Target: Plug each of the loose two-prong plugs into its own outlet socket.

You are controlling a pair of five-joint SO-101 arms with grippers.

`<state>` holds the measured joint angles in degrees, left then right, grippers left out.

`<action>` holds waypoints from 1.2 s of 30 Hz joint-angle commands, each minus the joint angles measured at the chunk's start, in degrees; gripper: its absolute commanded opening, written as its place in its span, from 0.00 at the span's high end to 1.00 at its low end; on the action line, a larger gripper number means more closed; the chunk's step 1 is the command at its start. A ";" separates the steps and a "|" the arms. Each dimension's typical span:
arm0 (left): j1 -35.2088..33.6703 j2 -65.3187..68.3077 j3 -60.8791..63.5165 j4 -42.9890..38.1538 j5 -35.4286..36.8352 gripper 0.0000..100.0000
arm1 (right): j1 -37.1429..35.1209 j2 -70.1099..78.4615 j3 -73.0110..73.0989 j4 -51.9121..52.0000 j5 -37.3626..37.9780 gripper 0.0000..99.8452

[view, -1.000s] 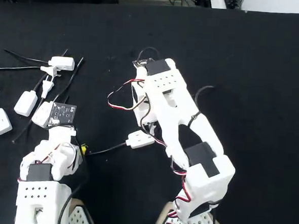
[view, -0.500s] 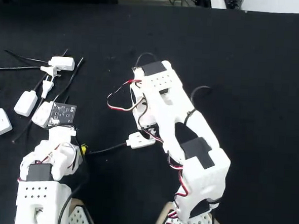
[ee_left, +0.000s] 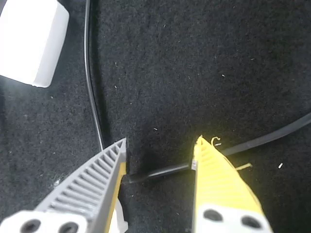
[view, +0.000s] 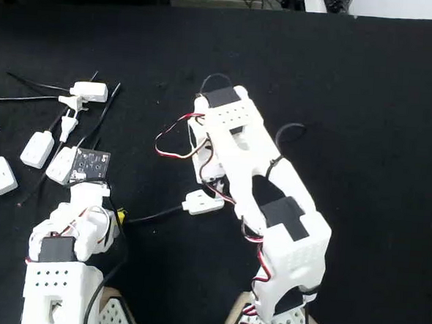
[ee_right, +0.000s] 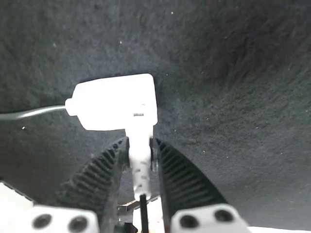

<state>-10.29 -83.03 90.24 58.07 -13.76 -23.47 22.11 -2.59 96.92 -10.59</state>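
I have the right gripper (ee_right: 141,144) clamped on a white two-prong plug (ee_right: 141,167). Its jaws pinch the narrow body from both sides, so the plug points straight at the outlet socket (ee_right: 116,104). The plug's nose meets the socket's face at the centre of the right wrist view. No prongs show between them, so I judge they are at least partly in, though I cannot tell whether the plug is fully seated. Holding it by the flanks leaves the nose free and lets me push along the prong axis.

In the high view that socket lies on the black cloth (view: 366,105) just below centre, tucked against the right arm. Its black cable (ee_left: 160,171) trails away toward the lower left.

I keep the left gripper (ee_left: 160,144) over that cable with its jaws apart. The cable lies on the cloth crosswise below them, running from one finger to the other, not pinched. I reckon that is a good place to pin the cord if the socket slides under the push.

Another white socket block (ee_left: 31,41) sits at the upper left of the left wrist view. In the upper left of the high view, a loose plug (view: 68,123) and more sockets (view: 37,149) wait among tangled leads, so the job is far from done.
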 commanded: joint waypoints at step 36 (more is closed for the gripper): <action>-0.04 -0.44 -0.48 0.35 0.44 0.78 | -1.76 4.53 1.19 -7.30 3.96 0.99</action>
<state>-10.29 -83.03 90.24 58.07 -13.76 -23.03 24.66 -3.65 93.76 -7.08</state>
